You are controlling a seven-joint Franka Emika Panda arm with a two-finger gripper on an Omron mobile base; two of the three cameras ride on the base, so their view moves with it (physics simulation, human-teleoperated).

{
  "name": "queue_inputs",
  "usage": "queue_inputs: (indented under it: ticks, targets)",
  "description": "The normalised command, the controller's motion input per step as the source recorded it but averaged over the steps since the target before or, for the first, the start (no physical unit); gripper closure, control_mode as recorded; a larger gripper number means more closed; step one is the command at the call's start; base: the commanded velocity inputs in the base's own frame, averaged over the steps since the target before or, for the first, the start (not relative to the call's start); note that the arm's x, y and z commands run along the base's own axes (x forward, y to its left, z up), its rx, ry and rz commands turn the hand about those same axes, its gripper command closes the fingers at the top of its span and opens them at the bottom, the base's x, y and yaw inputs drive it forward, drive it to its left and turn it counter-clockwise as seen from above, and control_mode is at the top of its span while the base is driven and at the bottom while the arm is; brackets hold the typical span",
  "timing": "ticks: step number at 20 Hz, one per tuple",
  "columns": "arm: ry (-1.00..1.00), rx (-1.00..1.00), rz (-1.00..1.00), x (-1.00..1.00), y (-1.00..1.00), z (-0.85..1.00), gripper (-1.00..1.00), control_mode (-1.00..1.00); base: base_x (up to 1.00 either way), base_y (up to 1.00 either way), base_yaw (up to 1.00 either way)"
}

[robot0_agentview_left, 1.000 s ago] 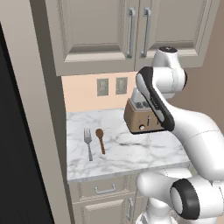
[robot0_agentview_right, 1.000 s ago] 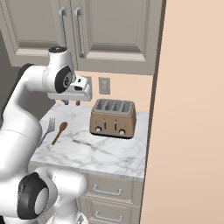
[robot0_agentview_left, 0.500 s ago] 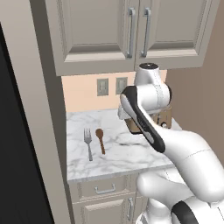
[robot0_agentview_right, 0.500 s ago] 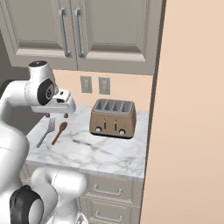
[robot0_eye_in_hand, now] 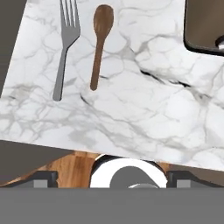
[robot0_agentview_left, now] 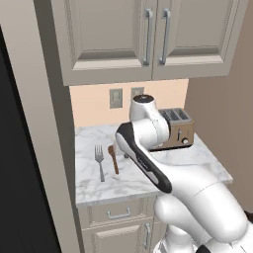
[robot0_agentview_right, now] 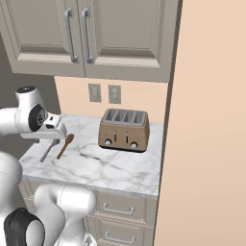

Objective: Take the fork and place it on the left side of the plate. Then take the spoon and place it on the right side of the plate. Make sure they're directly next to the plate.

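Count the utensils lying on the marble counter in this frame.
2. The fork lies near the counter's left edge; the wooden spoon lies beside it, toward the toaster. The arm may hide others.

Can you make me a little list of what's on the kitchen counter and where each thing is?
fork: flat on the counter, near its left end, tines toward the wall
spoon: flat beside the fork, on its right, lying the same way, a small gap between them
toaster: at the back right of the counter, apart from both
gripper: above the counter near the fork and spoon, jaws open, holding nothing
cabinets: on the wall above, doors shut
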Motion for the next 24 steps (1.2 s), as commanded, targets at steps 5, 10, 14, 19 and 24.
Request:
queue_inputs:
  ticks: [5, 10, 14, 19, 24]
  targets:
    - [0.09, 0.00, 0.00, 0.25, 0.78, -0.30, -1.00, -1.00, 0.00, 0.00, 0.00]
    - [0.01, 0.00, 0.00, 0.28, 0.44, -0.33, -1.00, -1.00, 0.00, 0.00, 0.00]
    - [0.00, 0.00, -0.02, 0.26, 0.27, -0.37, -1.00, -1.00, 0.00, 0.00, 0.00]
    - [0.00, 0.00, -0.04, 0.22, 0.20, -0.41, -1.00, -1.00, 0.00, 0.00, 0.00]
    - [0.00, 0.00, -0.06, 0.20, 0.07, -0.38, -1.00, -1.00, 0.00, 0.00, 0.00]
